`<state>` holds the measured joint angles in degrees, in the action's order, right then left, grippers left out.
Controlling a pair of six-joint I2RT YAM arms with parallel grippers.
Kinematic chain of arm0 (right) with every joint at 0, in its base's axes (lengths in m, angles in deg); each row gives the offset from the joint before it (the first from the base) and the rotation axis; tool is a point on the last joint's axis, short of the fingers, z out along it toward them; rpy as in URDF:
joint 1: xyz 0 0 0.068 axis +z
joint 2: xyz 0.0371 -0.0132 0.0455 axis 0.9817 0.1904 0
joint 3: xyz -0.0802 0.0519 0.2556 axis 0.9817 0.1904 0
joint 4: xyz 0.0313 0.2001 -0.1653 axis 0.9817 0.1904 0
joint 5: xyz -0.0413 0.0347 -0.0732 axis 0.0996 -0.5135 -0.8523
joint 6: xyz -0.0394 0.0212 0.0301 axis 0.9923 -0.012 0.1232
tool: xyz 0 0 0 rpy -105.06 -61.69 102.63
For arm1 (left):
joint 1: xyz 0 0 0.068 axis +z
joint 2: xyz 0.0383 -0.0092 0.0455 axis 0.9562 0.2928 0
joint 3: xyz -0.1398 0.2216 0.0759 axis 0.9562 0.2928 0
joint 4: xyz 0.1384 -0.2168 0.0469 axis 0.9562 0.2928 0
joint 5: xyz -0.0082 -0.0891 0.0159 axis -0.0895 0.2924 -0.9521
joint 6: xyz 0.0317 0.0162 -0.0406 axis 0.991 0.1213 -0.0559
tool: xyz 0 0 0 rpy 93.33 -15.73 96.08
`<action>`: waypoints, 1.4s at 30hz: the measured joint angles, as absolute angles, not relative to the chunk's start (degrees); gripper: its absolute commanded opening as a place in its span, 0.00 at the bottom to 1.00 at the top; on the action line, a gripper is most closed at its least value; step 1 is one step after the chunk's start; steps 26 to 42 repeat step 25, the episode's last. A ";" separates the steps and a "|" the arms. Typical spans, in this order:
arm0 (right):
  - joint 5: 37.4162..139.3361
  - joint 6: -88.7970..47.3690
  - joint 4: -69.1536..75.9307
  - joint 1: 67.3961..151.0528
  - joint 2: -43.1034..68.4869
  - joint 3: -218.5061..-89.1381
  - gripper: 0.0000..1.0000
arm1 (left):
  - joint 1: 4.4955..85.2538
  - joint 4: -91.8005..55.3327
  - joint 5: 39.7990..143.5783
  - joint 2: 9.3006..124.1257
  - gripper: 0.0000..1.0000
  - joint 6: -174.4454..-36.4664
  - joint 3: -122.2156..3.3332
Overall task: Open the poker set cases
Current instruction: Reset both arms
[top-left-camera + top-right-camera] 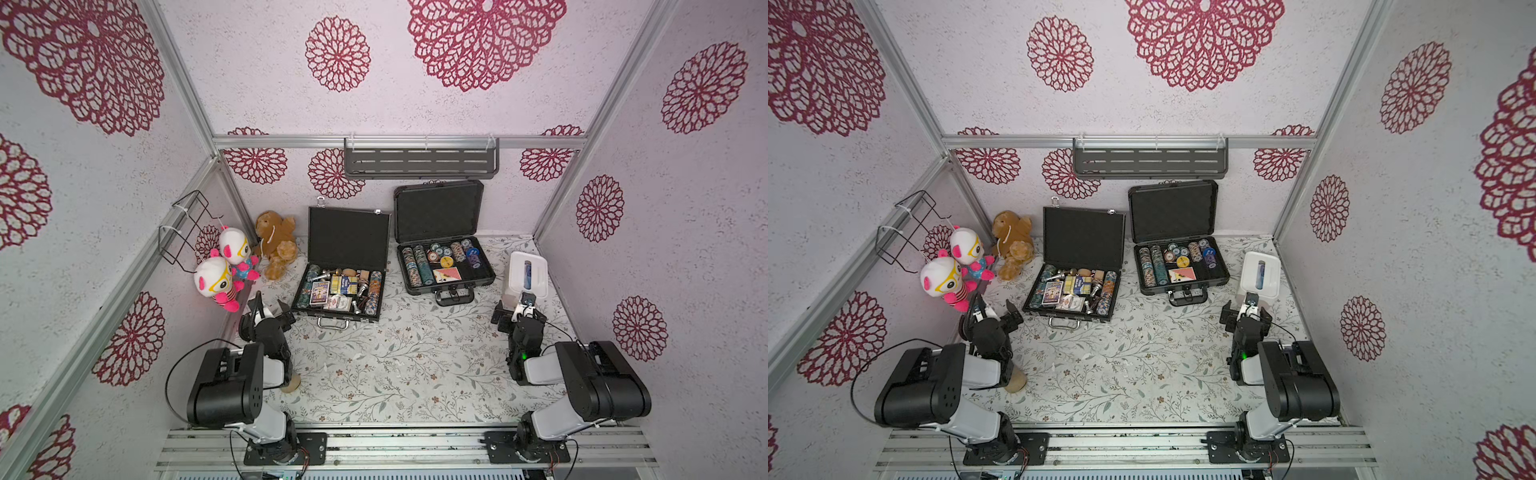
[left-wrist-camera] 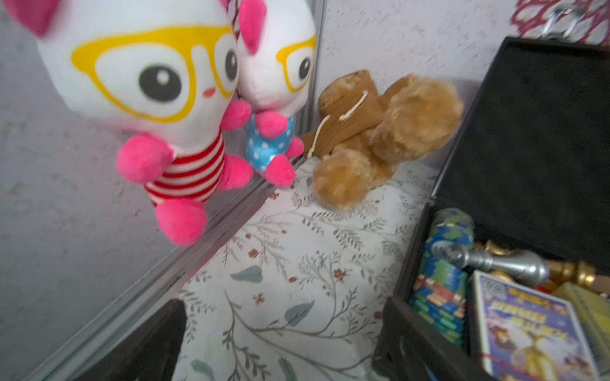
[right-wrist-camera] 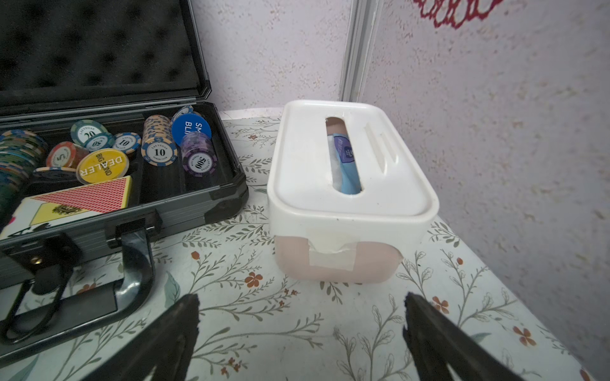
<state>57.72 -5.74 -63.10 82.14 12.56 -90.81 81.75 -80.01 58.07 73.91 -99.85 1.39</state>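
1. Task looks done: thin black case, centre frame, and grey case, right of it, both stand open.
2. Jaws of left gripper and right gripper gape empty; next, only retreat.

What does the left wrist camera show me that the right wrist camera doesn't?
Left wrist only: two white plush toys in yellow glasses, a brown teddy bear, and the thin black case, lid up, with chips and a card box inside. Right wrist only: the thicker grey case, also open, holding chip stacks and a yellow dealer button, the white tissue box, and the right end effector, jaws open and empty. Both: the floral table cover and speckled wall.
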 measured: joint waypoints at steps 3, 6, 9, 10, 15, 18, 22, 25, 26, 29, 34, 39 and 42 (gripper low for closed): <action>57.74 -5.74 -63.10 82.14 12.56 -90.81 0.99 | 82.23 -76.92 59.80 72.73 0.97 -100.99 -0.14; 57.77 -5.74 -63.10 82.14 12.56 -90.83 0.99 | 81.84 -72.42 63.27 72.49 0.97 -100.16 -6.78; 57.77 -5.74 -63.12 82.14 12.58 -90.81 0.99 | 80.24 -70.30 66.01 72.38 0.97 -98.37 -10.52; 57.77 -5.74 -63.10 82.14 12.58 -90.83 0.99 | 79.89 -69.78 66.62 72.38 0.97 -97.89 -10.72; 57.77 -5.77 -63.10 82.14 12.58 -90.81 0.99 | 79.32 -66.63 68.30 72.38 0.97 -96.71 -10.70; 57.77 -5.74 -63.10 82.14 12.58 -90.81 0.99 | 79.32 -66.00 68.50 72.38 0.97 -96.42 -10.70; 57.77 -5.74 -63.12 82.14 12.58 -90.81 0.99 | 79.32 -65.82 68.54 72.38 0.97 -96.31 -10.70; 57.77 -5.74 -63.10 82.14 12.58 -90.81 0.99 | 79.32 -65.56 68.69 72.38 0.97 -96.29 -10.70; 57.77 -5.74 -63.10 82.14 12.58 -90.81 0.99 | 79.32 -65.56 68.69 72.38 0.97 -96.29 -10.70; 57.77 -5.74 -63.10 82.14 12.58 -90.81 0.99 | 79.32 -65.56 68.69 72.38 0.97 -96.29 -10.70; 57.77 -5.74 -63.10 82.14 12.58 -90.81 0.99 | 79.32 -65.56 68.69 72.38 0.97 -96.29 -10.70; 57.77 -5.74 -63.10 82.14 12.58 -90.81 0.99 | 79.32 -65.56 68.69 72.38 0.97 -96.29 -10.70; 57.77 -5.74 -63.10 82.14 12.58 -90.81 0.99 | 79.32 -65.56 68.69 72.38 0.97 -96.29 -10.70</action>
